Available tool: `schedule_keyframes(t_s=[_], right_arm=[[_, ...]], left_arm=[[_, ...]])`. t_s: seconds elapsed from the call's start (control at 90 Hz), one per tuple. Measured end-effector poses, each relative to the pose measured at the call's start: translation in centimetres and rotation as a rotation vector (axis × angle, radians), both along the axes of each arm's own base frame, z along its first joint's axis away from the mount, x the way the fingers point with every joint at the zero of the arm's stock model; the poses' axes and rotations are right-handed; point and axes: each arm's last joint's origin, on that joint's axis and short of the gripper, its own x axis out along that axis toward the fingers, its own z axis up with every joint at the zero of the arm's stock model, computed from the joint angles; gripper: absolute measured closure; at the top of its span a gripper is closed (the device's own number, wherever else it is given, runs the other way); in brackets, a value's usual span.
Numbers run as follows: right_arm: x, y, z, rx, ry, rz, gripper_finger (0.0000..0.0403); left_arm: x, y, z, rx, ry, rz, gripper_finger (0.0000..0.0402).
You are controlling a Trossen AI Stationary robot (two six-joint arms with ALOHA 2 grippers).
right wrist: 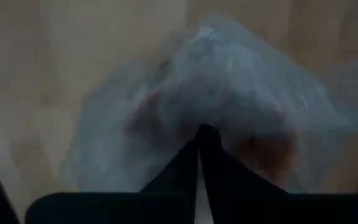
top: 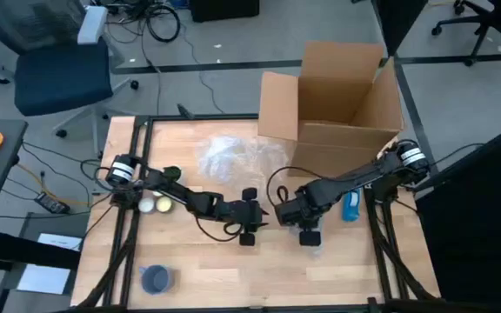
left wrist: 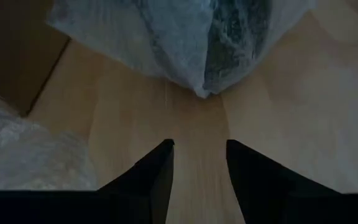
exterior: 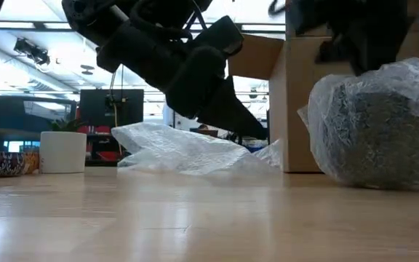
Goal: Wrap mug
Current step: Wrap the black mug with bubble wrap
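A: How much of the wrapping can be judged done?

B: Most of it, by the look of things. In the low view a mug (exterior: 379,127) is seen already swathed in bubble wrap, a dark body showing through the film, standing on the tabletop (exterior: 195,218). In the high view the bundle lies just right of centre, toward four o'clock, largely hidden under the right gripper (top: 309,233).

A: And how is that gripper set?

B: Its fingers are seen closed together in the right wrist view, pressed down on the top of the bundle; whether a fold of wrap is pinched between them cannot be told.

A: The left gripper?

B: The left gripper (top: 249,228) is held open and empty, near the bundle at its nine o'clock, with bare wood seen between the fingers in the left wrist view.

A: What is left?

B: Loose ends are probably still to be tucked or pressed. A spare heap of wrap (top: 224,155) lies at twelve o'clock, beside an open box (top: 342,104) at one o'clock. A second mug (top: 156,278) at seven o'clock stands unwrapped.
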Motion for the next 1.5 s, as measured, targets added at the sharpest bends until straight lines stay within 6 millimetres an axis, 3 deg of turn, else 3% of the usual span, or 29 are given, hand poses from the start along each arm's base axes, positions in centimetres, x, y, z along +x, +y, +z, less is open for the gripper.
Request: schedule_keyframes(t_s=[0.244,0.433,0.7,0.9,1.311,1.5], right_arm=[[-0.1,2.8,4.8,-0.004,-0.150,0.146,0.0402],[-0.4,5.7,7.9,0.164,-0.413,0.375,0.0403],[-2.5,6.9,12.2,0.294,-0.696,0.515,0.0403],[-3.6,7.1,13.3,0.267,-0.765,0.521,0.0403],[-4.0,6.6,13.9,0.211,-0.814,0.493,0.0403],[-4.3,4.9,13.5,0.068,-0.747,0.325,0.0403]], left_arm=[[0.0,0.0,0.0,0.001,0.001,0.002,0.0270],[0.0,0.0,0.0,0.001,0.002,0.002,0.0270],[0.0,0.0,0.0,0.002,0.002,0.003,0.0270],[0.0,0.0,0.0,0.002,0.002,0.003,0.0270],[0.0,0.0,0.0,0.001,0.001,0.003,0.0270],[0.0,0.0,0.0,0.001,0.001,0.003,0.0270]])
